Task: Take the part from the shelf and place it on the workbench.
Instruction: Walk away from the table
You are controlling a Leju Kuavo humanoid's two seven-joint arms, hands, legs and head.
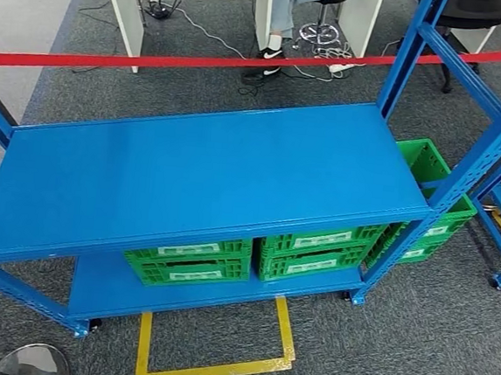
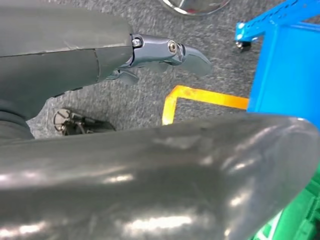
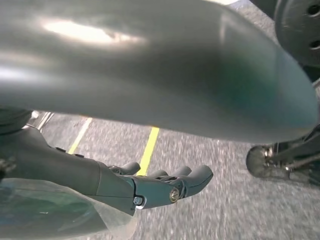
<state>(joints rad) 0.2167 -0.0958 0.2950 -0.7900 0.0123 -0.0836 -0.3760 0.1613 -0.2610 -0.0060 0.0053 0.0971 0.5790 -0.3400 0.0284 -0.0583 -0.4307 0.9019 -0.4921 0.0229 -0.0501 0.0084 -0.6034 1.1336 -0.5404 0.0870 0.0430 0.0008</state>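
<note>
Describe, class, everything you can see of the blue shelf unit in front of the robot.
The blue shelf unit looks like painted metal, with a wide, flat upper board that is bare and slightly glossy. Slotted blue uprights rise at its right corners. A lower board sits just above the grey carpet and carries green crates with pale labels, side by side. The frame stands on small feet behind a yellow floor marking. More green crates sit at its right end.
</note>
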